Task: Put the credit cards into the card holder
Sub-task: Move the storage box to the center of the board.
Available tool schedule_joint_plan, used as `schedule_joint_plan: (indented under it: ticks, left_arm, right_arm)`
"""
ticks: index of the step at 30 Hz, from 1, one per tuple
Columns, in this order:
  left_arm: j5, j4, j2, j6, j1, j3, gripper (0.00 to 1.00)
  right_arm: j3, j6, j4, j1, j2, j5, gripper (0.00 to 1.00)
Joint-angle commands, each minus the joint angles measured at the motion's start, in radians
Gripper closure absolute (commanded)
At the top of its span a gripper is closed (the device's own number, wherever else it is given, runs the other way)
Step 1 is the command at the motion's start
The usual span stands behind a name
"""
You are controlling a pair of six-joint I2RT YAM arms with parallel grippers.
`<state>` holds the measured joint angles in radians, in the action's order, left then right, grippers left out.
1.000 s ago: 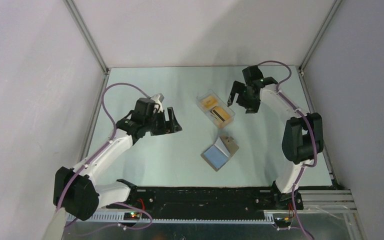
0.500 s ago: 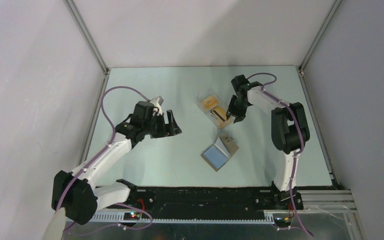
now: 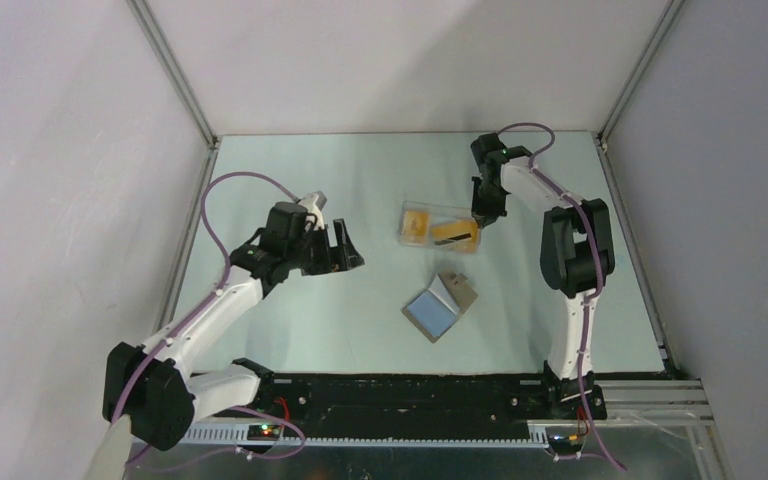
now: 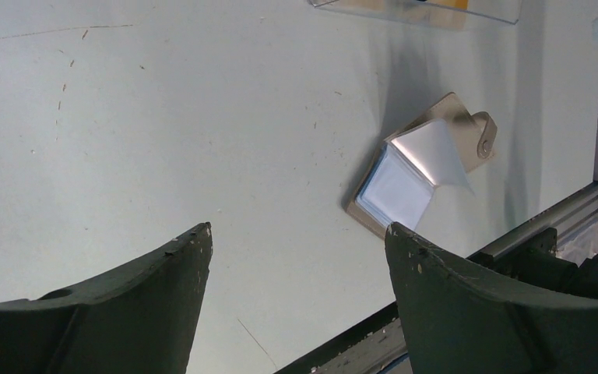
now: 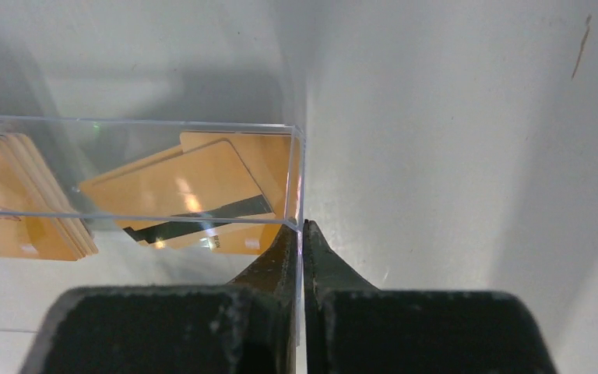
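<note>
Changed: my right hand [image 5: 302,234], wide apart a second ago, is now pinched on the end wall of the clear box [image 3: 438,224]. The box has swung from slanted to level.
Clear box, upper centre: credit cards [image 5: 191,183], stacked left, loose right.
Card holder [image 3: 441,305]: open on the desk [image 3: 290,310], below the box.
Left hand [image 3: 338,246]: fingers apart, left of centre.

Left pincer [image 4: 297,234] agape, right pincer [image 5: 302,227] tight.

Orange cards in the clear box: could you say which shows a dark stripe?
The tilted orange card loose at the clear plastic box's right end; the neat stack shows none.
</note>
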<state>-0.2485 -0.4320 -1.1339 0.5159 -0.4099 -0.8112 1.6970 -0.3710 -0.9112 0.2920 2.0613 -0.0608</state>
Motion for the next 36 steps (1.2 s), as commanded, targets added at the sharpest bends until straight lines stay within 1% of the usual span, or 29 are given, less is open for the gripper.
schedule_joint_plan:
  ticks: [1,5,7,8,9,10,11,12,15,17,20,21,24,26,31,36]
  left_arm:
    - [-0.020,0.028,-0.006,0.003,0.003,-0.005,0.14]
    - [-0.022,0.027,-0.012,0.004,0.002,-0.017,0.14]
    - [-0.016,0.029,-0.018,0.008,0.002,-0.023,0.14]
    - [-0.015,0.030,-0.022,0.012,0.002,-0.029,0.14]
    - [-0.010,0.030,-0.031,0.020,0.002,-0.033,0.14]
    - [-0.005,0.029,-0.036,0.026,0.001,-0.043,0.14]
    - [0.003,0.029,-0.049,0.036,0.000,-0.049,0.14]
    - [0.009,0.029,-0.056,0.042,-0.002,-0.065,0.14]
    - [0.039,0.035,-0.116,0.074,-0.022,-0.117,0.15]
    - [0.049,0.038,-0.170,0.090,-0.048,-0.174,0.16]
    - [0.064,0.040,-0.253,0.109,-0.086,-0.286,0.17]
    - [0.069,0.041,-0.293,0.119,-0.098,-0.308,0.18]
    - [0.104,0.040,-0.371,0.147,-0.108,-0.394,0.20]
    - [0.137,0.038,-0.425,0.159,-0.108,-0.437,0.21]
    - [0.178,0.039,-0.575,0.183,-0.107,-0.545,0.22]
    - [0.175,0.038,-0.730,0.189,-0.106,-0.645,0.27]
  right_arm:
    - [0.067,0.100,-0.017,-0.003,0.026,0.011,1.00]
    - [0.073,0.116,0.000,-0.001,0.040,0.019,1.00]
    - [0.083,0.120,0.013,0.001,0.038,0.020,0.97]
    - [0.087,0.126,0.016,0.002,0.037,0.017,0.85]
    - [0.098,0.131,0.016,0.003,0.035,0.011,0.80]
    - [0.103,0.134,0.012,0.003,0.032,0.008,0.70]
    - [0.112,0.138,0.010,0.004,0.028,0.010,0.66]
    - [0.116,0.144,0.006,0.005,0.017,0.010,0.58]
    - [0.112,0.148,0.001,0.005,-0.025,0.010,0.44]
    - [0.112,0.143,-0.008,0.003,-0.048,0.014,0.40]
    - [0.109,0.140,-0.015,0.006,-0.082,0.041,0.38]
    - [0.109,0.141,-0.016,0.007,-0.098,0.069,0.36]
    - [0.123,0.144,-0.021,0.022,-0.110,0.131,0.31]
    - [0.153,0.146,-0.045,0.046,-0.098,0.143,0.29]
    - [0.240,0.137,-0.106,0.112,-0.020,0.096,0.19]
    - [0.284,0.121,-0.139,0.127,0.080,0.069,0.17]
